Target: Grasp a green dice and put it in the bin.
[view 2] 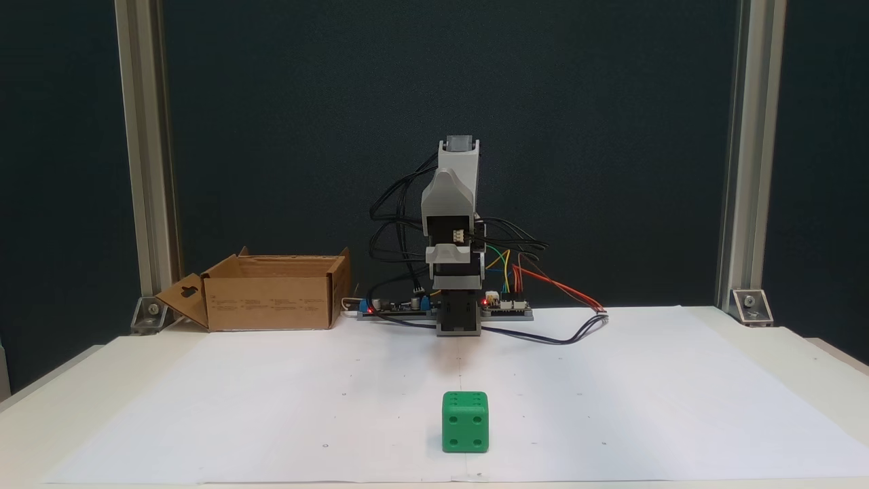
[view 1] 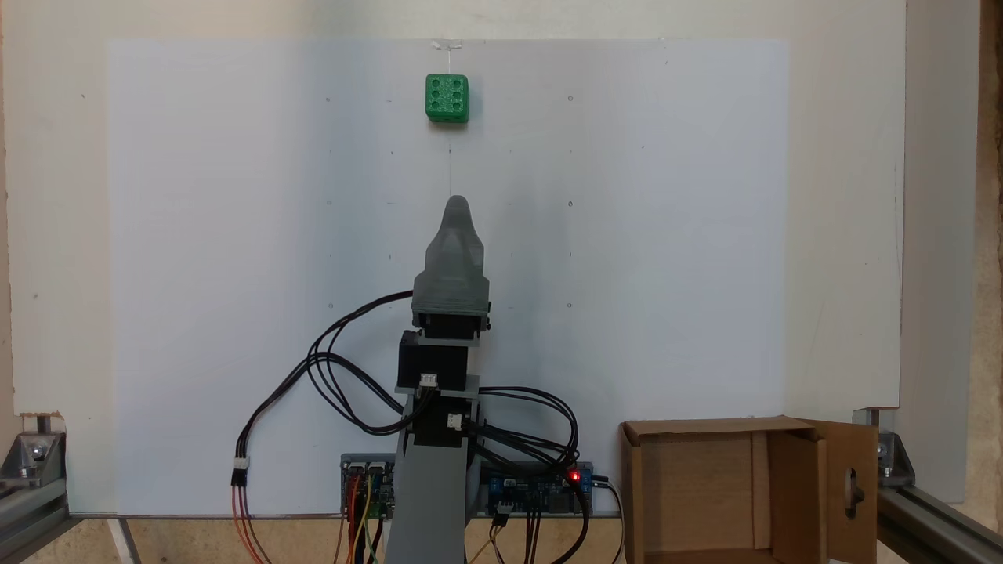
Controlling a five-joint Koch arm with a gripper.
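Observation:
The green dice (view 1: 447,98) (view 2: 466,421) lies on the white paper sheet, far out in front of the arm and in line with it. The bin (view 1: 709,428) (view 2: 271,299), an open brown cardboard box with a handle hole in one flap, stands beside the arm's base: at the lower right in one fixed view, at the left in the other. My gripper (view 1: 457,205) (view 2: 451,198) is raised above the sheet on the folded arm and points toward the dice, well short of it. Its jaws lie one behind the other, so their state is hidden. Nothing is seen in it.
Circuit boards (view 1: 541,486) with a red light and loops of black and coloured cables (view 2: 557,299) sit around the arm's base. Aluminium frame posts (view 2: 740,156) stand at the table's corners. The white sheet (view 1: 235,235) covers most of the table.

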